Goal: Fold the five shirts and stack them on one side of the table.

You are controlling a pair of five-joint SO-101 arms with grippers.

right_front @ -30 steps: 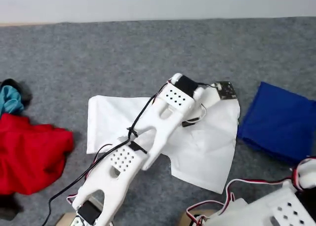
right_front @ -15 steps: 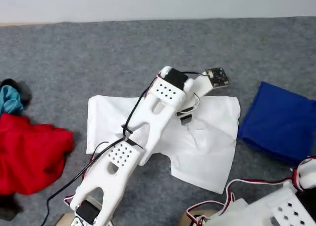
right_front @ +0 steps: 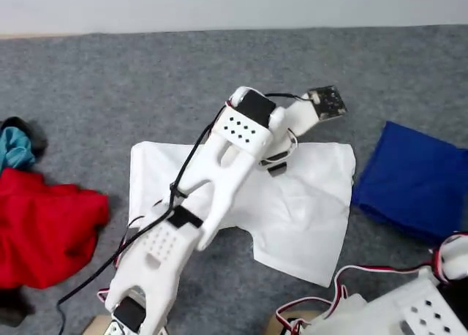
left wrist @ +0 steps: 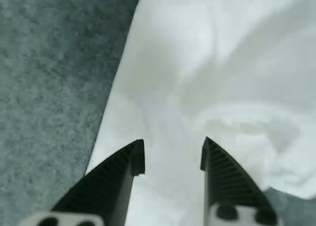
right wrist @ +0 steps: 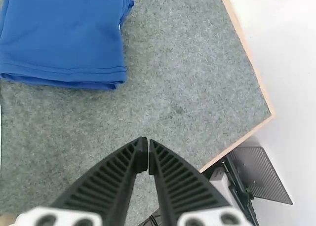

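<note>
My left end effector (left wrist: pixel 173 149) hangs open over the white shirt (left wrist: pixel 207 63), right by its edge, gripping nothing. That shirt lies spread mid-way across the counter (right_front: pixel 146 79). The right end effector (right wrist: pixel 148 143) is pinched closed, empty, near the folded blue shirt (right wrist: pixel 64 33).

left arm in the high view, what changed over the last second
The left arm swung toward the table's far edge, apparently lifting above the white shirt. Its end effector is open and holds nothing. The white shirt, blue shirt, red shirt and right arm stayed put.
</note>
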